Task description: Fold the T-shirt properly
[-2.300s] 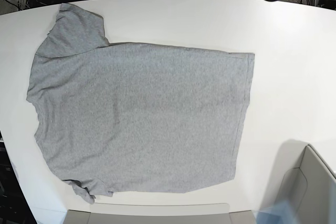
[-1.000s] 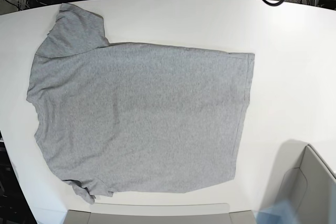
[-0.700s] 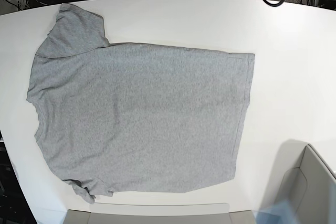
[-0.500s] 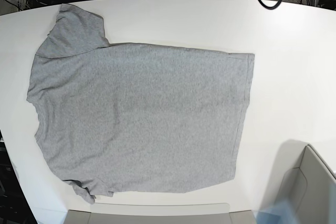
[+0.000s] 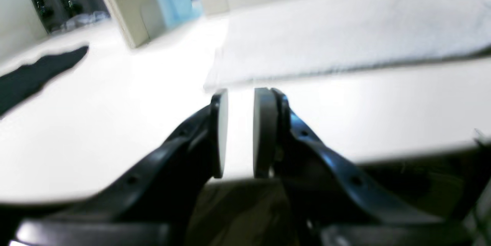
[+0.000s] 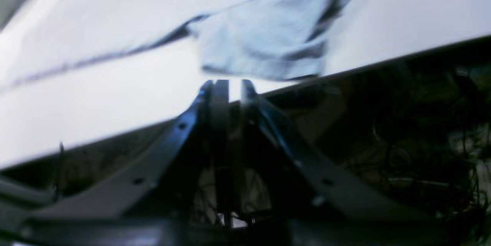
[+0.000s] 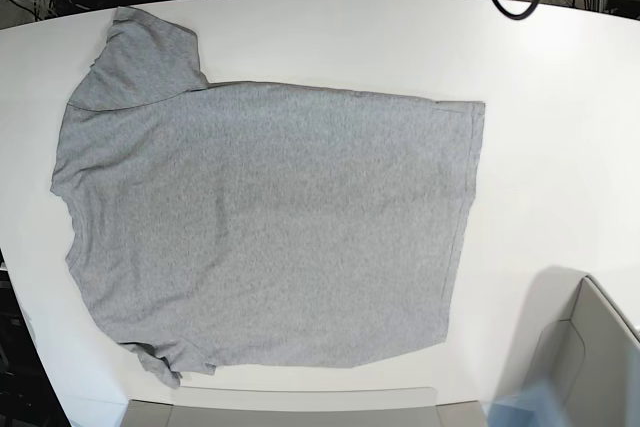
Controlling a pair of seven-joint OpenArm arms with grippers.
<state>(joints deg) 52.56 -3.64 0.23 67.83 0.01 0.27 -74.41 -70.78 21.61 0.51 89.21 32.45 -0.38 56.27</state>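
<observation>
Lying flat and spread open on the white table [image 7: 560, 97], the T-shirt [image 7: 270, 227] shows its plain grey side up — hem toward the base view's right, sleeves at the left. Only the left gripper's fingertips appear in the base view. The left gripper [image 5: 239, 132] hovers at the table edge, jaws parted by a narrow gap, nothing between them. The right gripper [image 6: 230, 88] is moving well above table height — jaws slightly apart, empty. Both wrist views are blurred.
</observation>
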